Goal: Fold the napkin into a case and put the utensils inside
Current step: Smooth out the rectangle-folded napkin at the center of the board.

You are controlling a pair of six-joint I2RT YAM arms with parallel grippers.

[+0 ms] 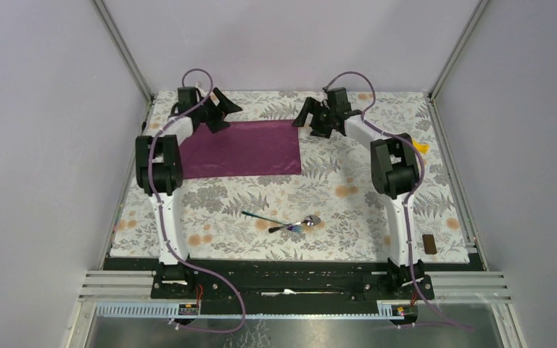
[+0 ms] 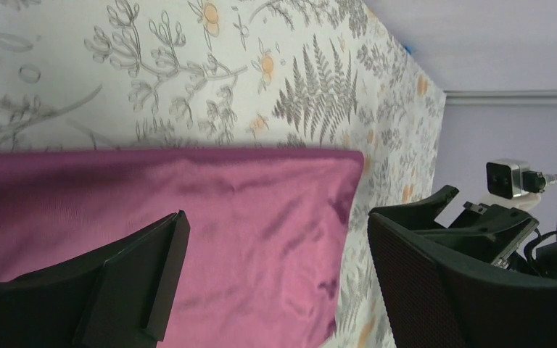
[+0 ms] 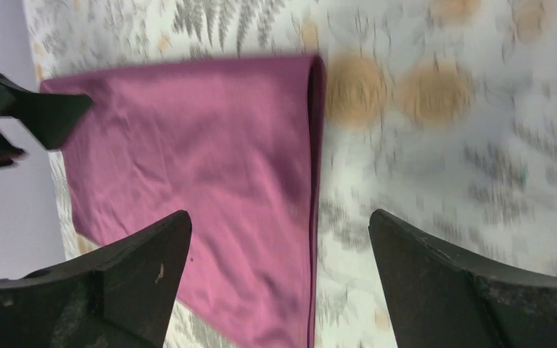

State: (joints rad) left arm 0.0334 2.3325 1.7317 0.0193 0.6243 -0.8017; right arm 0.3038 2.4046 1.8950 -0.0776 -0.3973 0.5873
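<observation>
Apparently doubled, flat magenta napkin (image 1: 241, 148)

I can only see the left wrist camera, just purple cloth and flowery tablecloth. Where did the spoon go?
Observer: The spoon lies on the tablecloth, nearer the arm bases than the napkin and apart from it.
Operator: Is the other eating thing there too?
Observer: Yes. The thin bluish utensil lies just left of the spoon, and their handles seem to meet.
Operator: Is the other arm holding something?
Observer: No. The right gripper is open and empty, by the napkin's far right corner.
</observation>
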